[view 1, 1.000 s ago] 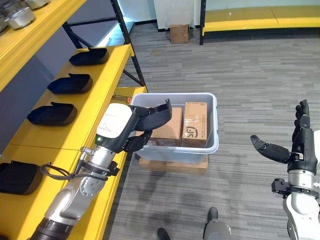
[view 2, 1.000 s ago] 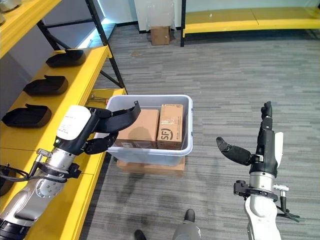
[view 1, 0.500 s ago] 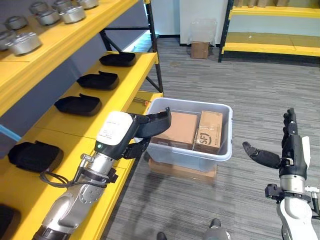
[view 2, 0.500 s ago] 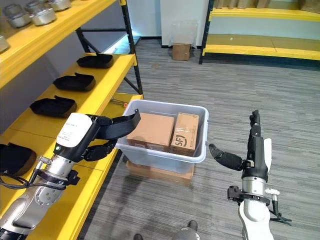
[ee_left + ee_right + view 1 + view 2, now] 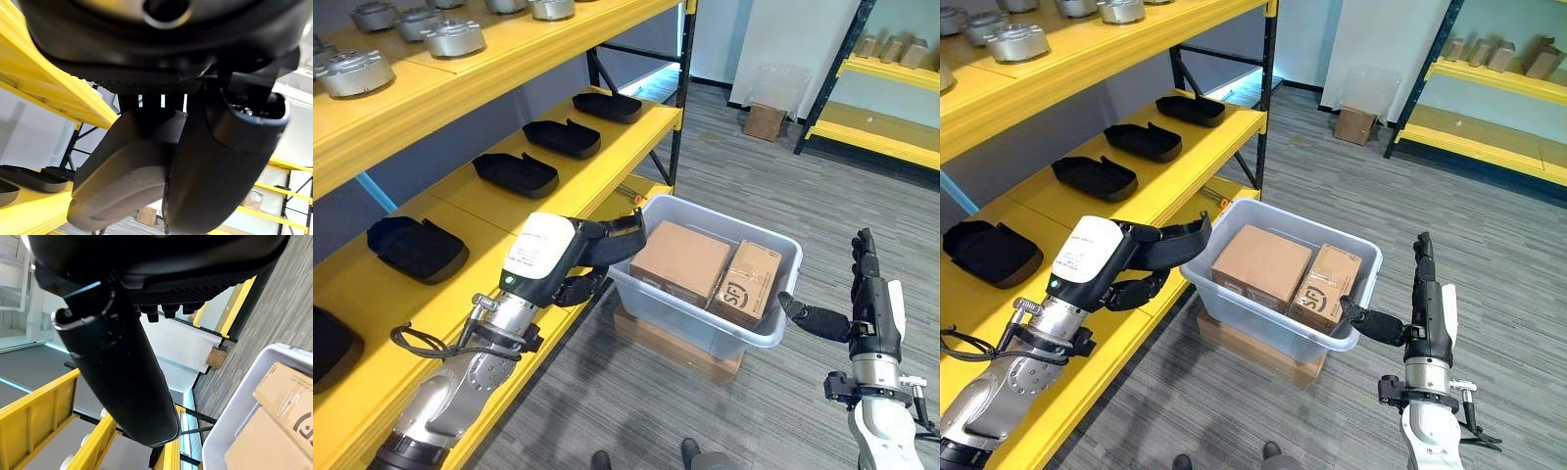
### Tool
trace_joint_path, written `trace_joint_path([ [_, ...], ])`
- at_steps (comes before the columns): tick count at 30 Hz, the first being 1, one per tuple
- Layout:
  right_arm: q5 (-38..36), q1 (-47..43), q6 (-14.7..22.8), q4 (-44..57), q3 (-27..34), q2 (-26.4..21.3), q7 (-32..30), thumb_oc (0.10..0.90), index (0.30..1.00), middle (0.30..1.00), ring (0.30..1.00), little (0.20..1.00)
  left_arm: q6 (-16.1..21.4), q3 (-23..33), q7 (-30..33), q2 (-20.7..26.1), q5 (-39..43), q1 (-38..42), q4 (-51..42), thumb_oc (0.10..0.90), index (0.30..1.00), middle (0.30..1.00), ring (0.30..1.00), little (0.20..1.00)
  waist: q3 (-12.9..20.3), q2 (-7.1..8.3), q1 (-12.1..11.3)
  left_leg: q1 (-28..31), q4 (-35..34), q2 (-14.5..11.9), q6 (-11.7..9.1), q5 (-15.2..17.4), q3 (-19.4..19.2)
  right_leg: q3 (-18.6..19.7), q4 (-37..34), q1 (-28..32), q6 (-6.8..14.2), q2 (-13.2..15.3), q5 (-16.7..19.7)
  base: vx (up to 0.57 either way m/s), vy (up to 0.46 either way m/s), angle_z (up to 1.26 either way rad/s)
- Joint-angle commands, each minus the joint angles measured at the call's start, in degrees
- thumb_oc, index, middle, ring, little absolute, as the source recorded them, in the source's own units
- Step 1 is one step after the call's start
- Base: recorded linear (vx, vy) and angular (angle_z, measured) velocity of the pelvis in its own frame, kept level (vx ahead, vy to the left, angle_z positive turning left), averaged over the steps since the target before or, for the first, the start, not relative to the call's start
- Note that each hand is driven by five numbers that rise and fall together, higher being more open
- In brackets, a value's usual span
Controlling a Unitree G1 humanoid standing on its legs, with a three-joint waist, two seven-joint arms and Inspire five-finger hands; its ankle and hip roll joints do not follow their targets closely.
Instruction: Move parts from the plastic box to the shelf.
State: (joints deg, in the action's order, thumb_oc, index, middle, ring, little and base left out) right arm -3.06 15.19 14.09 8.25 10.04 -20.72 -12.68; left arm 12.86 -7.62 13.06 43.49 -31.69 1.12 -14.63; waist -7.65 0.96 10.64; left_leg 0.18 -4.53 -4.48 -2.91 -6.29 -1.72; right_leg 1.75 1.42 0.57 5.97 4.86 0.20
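Observation:
A grey plastic box [image 5: 690,321] stands on the floor beside the yellow shelf [image 5: 607,166] and holds two cardboard cartons [image 5: 680,262] [image 5: 749,284]. Black shell-shaped parts [image 5: 514,174] [image 5: 566,138] lie in a row on the shelf's middle level. My left hand [image 5: 548,259] hovers at the shelf's edge by the box's left rim, fingers holding a black shell-shaped part, thumb stretched towards the rim. My right hand [image 5: 873,313] is upright to the right of the box, fingers straight, thumb pointing at the box's near right corner. The box rim [image 5: 234,401] shows in the right wrist view.
Round metal parts [image 5: 455,37] sit on the upper shelf level. A flat cardboard slab [image 5: 675,351] lies under the plastic box. A small carton [image 5: 766,119] stands at the far wall, and another yellow rack [image 5: 891,73] is at the back right. Grey floor lies around the box.
The whole picture has shifted, so the camera moved: more of the shelf shows and the box sits further right. Both hands keep their poses; the right thumb now shows close to the box.

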Motion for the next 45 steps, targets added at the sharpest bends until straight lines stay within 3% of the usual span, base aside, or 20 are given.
trace_joint_path([
  [1,-1.97,-4.1,5.71,5.72,3.67,-2.49,-0.88,0.9,1.0,1.0,1.0,1.0,1.94,5.91,4.48,-0.71,4.06,6.73,-5.38,0.4,0.3,0.3,0.3,0.3,3.86,1.01,-0.03,3.34,-0.47,0.72,0.21,5.77,-5.62,-1.35,0.39,-1.47,1.52,0.5,-0.76,-0.07,-0.166,0.09],
  [9,-3.98,-4.29,6.26,6.41,3.12,-3.58,-0.2,0.9,1.0,1.0,1.0,1.0,1.5,8.95,4.29,-1.27,3.97,3.31,-6.19,0.4,0.3,0.3,0.3,0.3,3.01,-0.26,-1.33,2.2,-0.47,-2.8,-2.47,2.89,-3.57,-3.08,-1.96,0.96,-0.88,-2.55,-2.0,-0.06,-0.176,0.02],
  [10,-4.75,-5.02,6.6,6.64,2.83,-4.36,-0.22,0.9,1.0,1.0,1.0,1.0,1.64,9.57,4.31,-1.39,4.1,2.51,-6.62,0.4,0.3,0.3,0.3,0.3,1.64,-0.91,-1.92,0.91,-0.18,-3.47,-3.14,1.0,-2.53,-3.92,-1.69,0.49,-1.55,-3.08,-1.93,-0.12,-0.157,0.04],
  [12,-5.02,-5.62,6.92,6.58,2.76,-5.14,-0.4,0.9,1.0,1.0,1.0,1.0,1.64,9.84,4.36,-1.53,4.05,2.16,-6.83,0.4,0.3,0.3,0.3,0.3,0.8,-1.32,-2.06,0.1,0.06,-3.64,-3.77,0.27,-1.64,-4.94,-1.46,0.6,-1.92,-3.19,-2.55,-0.16,-0.114,0.25],
  [13,-4.94,-6.21,7.06,6.76,3.06,-6.44,-1.24,0.9,1.0,1.0,1.0,1.0,1.58,9.71,4.53,-1.47,4.2,2.59,-7.04,0.4,0.3,0.3,0.3,0.3,-1.0,-1.39,-2.32,-2.08,2.45,-3.27,-3.89,-0.32,-3.0,-6.68,-0.67,-0.04,-2.36,-2.36,-2.42,-0.21,-0.076,0.44],
  [14,-4.94,-6.4,7.12,6.62,3.09,-6.55,-1.3,0.9,1.0,1.0,1.0,1.0,1.54,9.72,4.51,-1.54,4.2,2.74,-7.04,0.4,0.3,0.3,0.3,0.3,-0.99,-1.42,-1.92,-2.81,3.28,-3.12,-3.82,-0.06,-2.54,-7.09,-0.46,-0.26,-2.32,-2.19,-2.56,-0.3,-0.053,0.71],
  [15,-4.5,-6.93,7.21,6.8,3.8,-7.57,-2.28,0.9,1.0,1.0,1.0,1.0,1.59,9.43,4.72,-1.52,4.67,3.73,-7.51,0.4,0.3,0.3,0.3,0.3,-1.8,-1.17,-0.67,-3.19,7.94,-4.11,-3.38,2.32,-8.04,-9.4,1.37,-2.42,-2.47,-0.32,-2.42,-0.17,-0.018,0.98],
  [19,-3.6,-6.86,7.19,6.82,3.58,-7.16,-2.82,0.9,1.0,1.0,1.0,1.0,2.08,10.31,5.18,-1.55,5.42,3.69,-8.34,0.4,0.3,0.3,0.3,0.3,-1.3,-1.7,0.27,-1.47,11.31,-7.03,-3.83,5.1,-9.78,-10.41,3.72,-5.71,-2.82,0.91,-2.88,-0.11,-0.001,0.8],
  [22,-4.11,-6.05,7.5,6.78,3.68,-6.59,-2.91,0.9,1.0,1.0,1.0,1.0,1.99,10.2,5.8,-2.21,5.77,4.31,-8.36,0.4,0.3,0.3,0.3,0.3,-1.1,-3.17,1.21,2.19,9.77,-11.93,-4.57,2.33,-10.31,-11.92,8.0,-8.55,-2.74,1.33,-4.53,-0.09,0.088,0.41],
  [24,-4.71,-5.87,7.68,6.63,3.38,-6.47,-3.46,0.9,1.0,1.0,1.0,1.0,2.12,9.61,6.11,-2.01,5.88,5.38,-8.59,0.4,0.3,0.3,0.3,0.3,-2.08,-4.71,2.11,3.45,7.07,-16.08,-5.54,-2.2,-11.02,-13.27,13.25,-12.73,-2.09,2.52,-5.67,-0.18,0.205,0.45],
  [26,-4.74,-5.68,7.71,6.59,3.79,-6.71,-4.18,0.9,1.0,1.0,1.0,1.0,2.2,9.29,6.13,-1.62,5.89,5.87,-8.79,0.4,0.3,0.3,0.3,0.3,-2.42,-5.92,2.52,3.7,4.14,-18.25,-6.49,-5.79,-11.67,-14.11,18.09,-16.01,-1.58,4.72,-6.59,-0.12,0.203,0.38],
  [27,-4.7,-5.71,7.72,6.57,3.85,-6.76,-4.25,0.9,1.0,1.0,1.0,1.0,2.18,9.23,6.13,-1.67,5.9,6.0,-8.75,0.4,0.3,0.3,0.3,0.3,-2.18,-5.89,2.62,3.6,3.51,-18.06,-6.57,-6.29,-11.58,-14.14,19.05,-16.73,-1.6,5.0,-7.07,-0.1,0.274,0.52],
  [28,-4.16,-5.34,7.87,6.81,4.49,-7.15,-5.36,0.9,1.0,1.0,1.0,1.0,2.62,8.4,5.94,-0.77,6.21,7.14,-8.95,0.4,0.3,0.3,0.3,0.3,-2.71,-6.17,2.97,3.51,2.1,-19.25,-7.25,-7.49,-14.06,-14.95,22.72,-18.52,-0.71,8.14,-7.57,-0.03,0.257,0.68],
  [33,-2.53,-3.82,7.72,7.11,5.64,-6.24,-6.5,0.9,1.0,1.0,1.0,1.0,3.07,7.25,5.84,0.53,6.76,7.45,-8.41,0.4,0.3,0.3,0.3,0.3,-2.72,-6.54,2.43,3.97,1.3,-18.09,-8.05,-3.87,-15.5,-15.22,22.6,-17.02,0.88,11.2,-5.82,0.0,0.205,0.54],
  [36,-2.42,-3.01,7.44,7.08,5.58,-5.53,-5.87,0.9,1.0,1.0,1.0,1.0,3.36,7.78,6.21,1.51,6.45,6.61,-8.87,0.4,0.3,0.3,0.3,0.3,-2.05,-5.25,1.58,4.44,2.14,-15.43,-7.27,1.48,-14.85,-15.53,18.49,-13.58,2.72,13.17,-2.63,0.04,0.213,0.14],
  [45,-2.07,-3.69,6.13,6.06,4.94,-4.07,-4.42,0.9,1.0,1.0,1.0,1.0,3.19,12.23,6.85,3.65,5.17,3.17,-10.7,0.4,0.3,0.3,0.3,0.3,1.16,-1.82,-0.65,5.67,2.32,-11.42,-5.58,5.79,-13.15,-16.15,10.91,-7.58,4.9,14.83,1.01,0.05,0.113,0.06],
])
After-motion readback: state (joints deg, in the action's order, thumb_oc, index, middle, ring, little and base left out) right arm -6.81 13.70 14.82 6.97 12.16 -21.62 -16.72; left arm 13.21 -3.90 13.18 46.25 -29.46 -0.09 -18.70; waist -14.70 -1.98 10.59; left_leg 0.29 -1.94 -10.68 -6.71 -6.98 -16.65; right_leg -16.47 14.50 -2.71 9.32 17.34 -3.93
